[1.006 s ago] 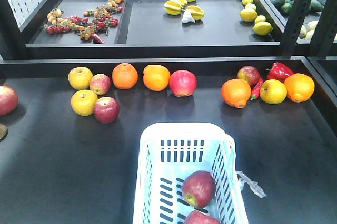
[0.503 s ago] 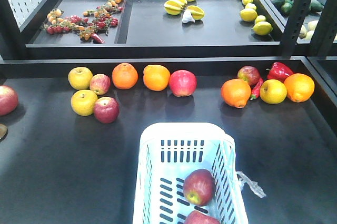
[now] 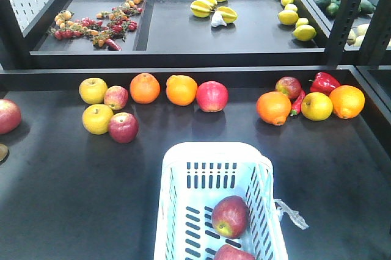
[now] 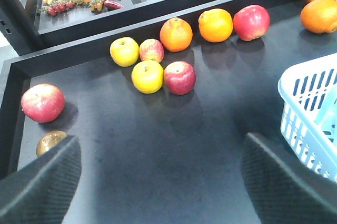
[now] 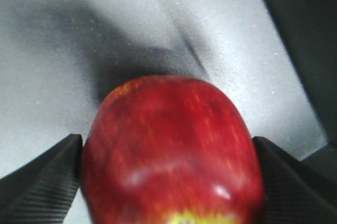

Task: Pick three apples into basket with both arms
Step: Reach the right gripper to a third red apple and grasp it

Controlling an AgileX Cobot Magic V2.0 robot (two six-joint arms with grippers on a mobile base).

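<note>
Currently, the right pincer (image 5: 168, 182) pinches a dark red apple (image 5: 171, 150) between its two fingers, above the grey worktop (image 5: 63, 50). The left pincer (image 4: 158, 176) is spread wide, with nothing between its fingers, over the dark worktop (image 4: 158, 145). The basket (image 3: 177, 211) stands at the near edge and contains two red apples: one (image 3: 230, 216) lies on the slotted bottom, the second (image 3: 232, 252) is cut off by the frame edge. Farther back, a red apple on the worktop (image 3: 123, 127) touches a yellow apple (image 3: 98, 119).
</note>
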